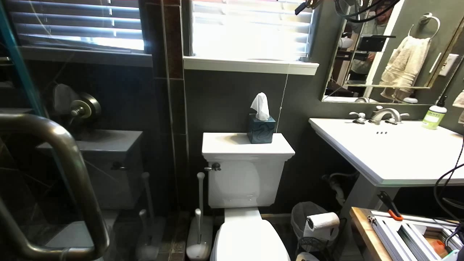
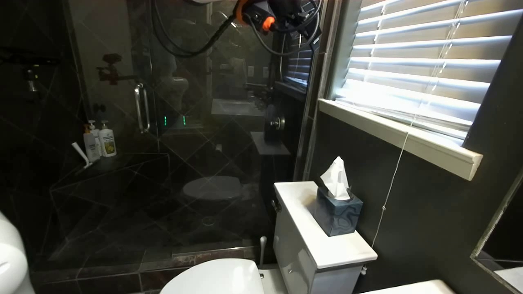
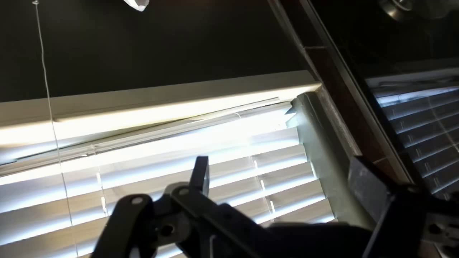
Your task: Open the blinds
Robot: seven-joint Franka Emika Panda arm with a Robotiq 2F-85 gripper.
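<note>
Blinds hang above sill, lowered nearly to it | claw spread wide, gripping nothing | cord dangles past sill, ungrasped | we judge opening barely started, if at all; we have yet to grip cord, pull, raise blinds.

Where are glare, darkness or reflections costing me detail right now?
In an exterior view, glare washes out much of the blinds; in an exterior view, the dark shower glass carries reflections; in the wrist view, the gripper is mostly dark against bright blinds.
</note>
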